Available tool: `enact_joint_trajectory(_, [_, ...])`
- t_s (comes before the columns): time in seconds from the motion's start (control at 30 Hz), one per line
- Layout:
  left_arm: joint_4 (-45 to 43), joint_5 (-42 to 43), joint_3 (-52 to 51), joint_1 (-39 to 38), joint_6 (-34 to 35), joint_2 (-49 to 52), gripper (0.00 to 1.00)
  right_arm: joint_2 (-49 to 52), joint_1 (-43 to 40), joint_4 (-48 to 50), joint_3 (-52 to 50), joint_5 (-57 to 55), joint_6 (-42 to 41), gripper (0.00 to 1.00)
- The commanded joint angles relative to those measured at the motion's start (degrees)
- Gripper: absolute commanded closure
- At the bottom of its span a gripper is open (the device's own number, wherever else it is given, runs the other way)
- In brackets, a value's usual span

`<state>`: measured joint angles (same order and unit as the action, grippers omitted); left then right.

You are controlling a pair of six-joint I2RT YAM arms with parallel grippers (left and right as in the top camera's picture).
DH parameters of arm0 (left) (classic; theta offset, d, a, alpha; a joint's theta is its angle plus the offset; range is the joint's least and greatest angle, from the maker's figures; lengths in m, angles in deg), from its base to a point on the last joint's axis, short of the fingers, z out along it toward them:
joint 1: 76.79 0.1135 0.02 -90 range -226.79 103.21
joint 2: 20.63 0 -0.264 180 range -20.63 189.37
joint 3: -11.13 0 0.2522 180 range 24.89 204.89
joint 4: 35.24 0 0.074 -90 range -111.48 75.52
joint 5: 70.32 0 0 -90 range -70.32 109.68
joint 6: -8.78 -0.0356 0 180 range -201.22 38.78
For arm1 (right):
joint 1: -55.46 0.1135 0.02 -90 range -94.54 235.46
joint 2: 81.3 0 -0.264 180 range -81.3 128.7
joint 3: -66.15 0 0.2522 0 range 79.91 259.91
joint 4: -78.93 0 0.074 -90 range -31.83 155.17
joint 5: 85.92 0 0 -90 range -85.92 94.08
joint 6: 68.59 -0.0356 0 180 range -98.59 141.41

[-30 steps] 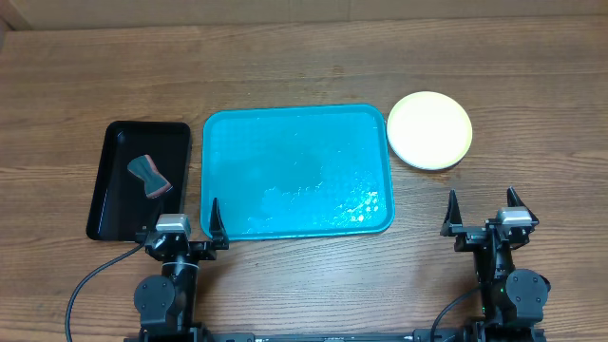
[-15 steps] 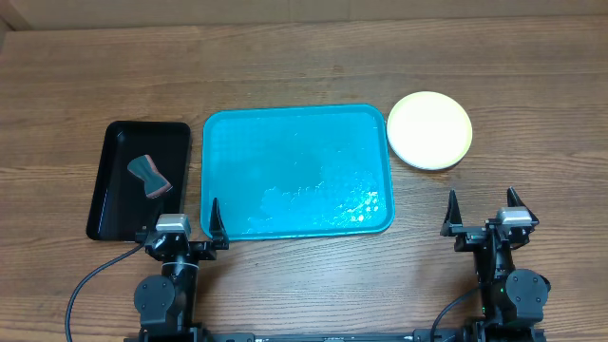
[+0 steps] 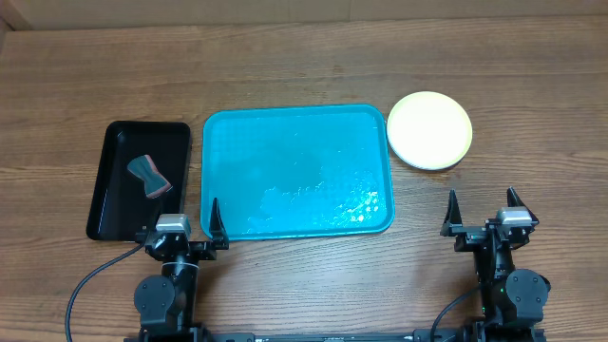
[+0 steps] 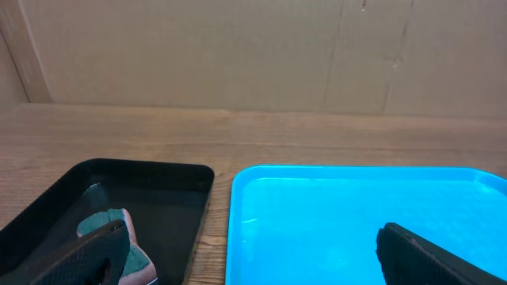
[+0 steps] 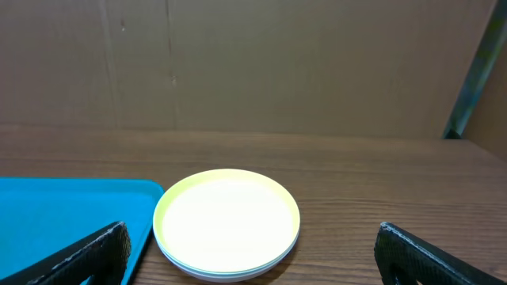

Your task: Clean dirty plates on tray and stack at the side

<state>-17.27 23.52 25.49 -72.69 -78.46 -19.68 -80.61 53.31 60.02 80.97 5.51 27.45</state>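
Note:
The plates [image 3: 429, 129] sit in one stack on the table to the right of the turquoise tray [image 3: 296, 171], the yellow-green rimmed one on top; the stack also shows in the right wrist view [image 5: 226, 224]. The tray holds no plates, only wet patches, and shows in the left wrist view [image 4: 356, 226]. My left gripper [image 3: 187, 222] is open and empty at the tray's near left corner [image 4: 249, 257]. My right gripper [image 3: 483, 214] is open and empty, near the front edge, below the stack [image 5: 252, 253].
A narrow black tray [image 3: 141, 179] lies left of the turquoise tray with a sponge [image 3: 150, 176] in it, also in the left wrist view [image 4: 119, 249]. A cardboard wall [image 4: 253, 47] stands behind the table.

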Motion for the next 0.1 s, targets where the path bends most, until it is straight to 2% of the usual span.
enact_joint_trajectory(0.0, [-0.04, 0.44, -0.33, -0.37, -1.09, -0.7, 0.0, -0.52, -0.11, 0.37, -0.59, -0.5, 0.22, 0.0])
enact_joint_trajectory(0.07, [-0.04, 0.44, -0.33, -0.37, -1.09, -0.7, 0.0, -0.52, -0.11, 0.37, -0.59, -0.5, 0.22, 0.0])
